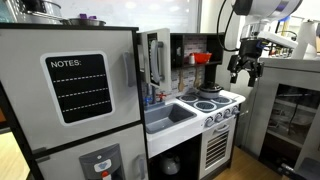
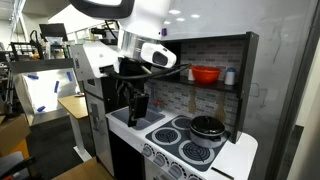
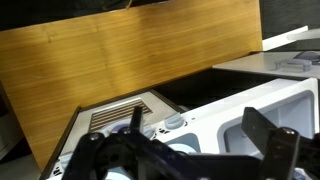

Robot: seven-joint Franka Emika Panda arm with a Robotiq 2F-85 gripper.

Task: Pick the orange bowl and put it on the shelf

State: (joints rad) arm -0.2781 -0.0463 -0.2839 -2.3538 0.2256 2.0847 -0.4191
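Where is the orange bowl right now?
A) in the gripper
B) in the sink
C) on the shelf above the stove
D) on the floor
C: the orange bowl sits on the shelf above the burners, while the gripper hangs open, apart from it.

1 orange bowl — 1 pan

Robotics lab: toy kitchen playset, robot arm, ceiling lights, cluttered background.
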